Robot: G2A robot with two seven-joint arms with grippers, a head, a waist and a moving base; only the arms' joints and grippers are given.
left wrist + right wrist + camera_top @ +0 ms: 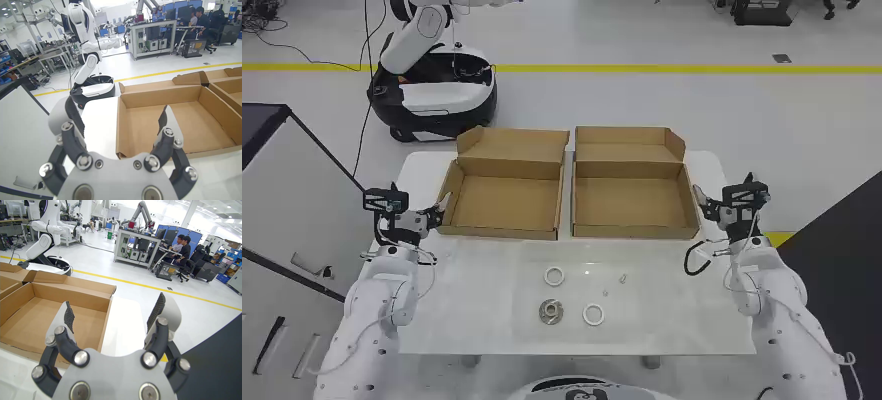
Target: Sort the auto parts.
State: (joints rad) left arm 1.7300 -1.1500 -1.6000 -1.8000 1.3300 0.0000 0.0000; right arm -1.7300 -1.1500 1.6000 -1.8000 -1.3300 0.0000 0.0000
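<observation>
Cardboard boxes both empty: sorting has not begun. Left hand point(438, 213), jaws apart and holding nothing, hovers just beside the left box point(507, 205) at its outer wall. The right box point(632, 200) touches the opposite wall. On the surface point(472, 300), robot-side of the left box's inner corner, five parts lie unsorted: metal hub point(550, 313), white ring point(554, 276), second white ring point(593, 314) and two small pieces point(623, 277). Right hand point(702, 204), jaws apart and holding nothing, is well apart from the left box, past its neighbour.

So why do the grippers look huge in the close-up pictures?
Left wrist view: a wide lens swells the nearby left gripper and splays the box walls. Right wrist view: same for the right gripper; bright ceiling glare. Top view: soft sheen on the table.
</observation>
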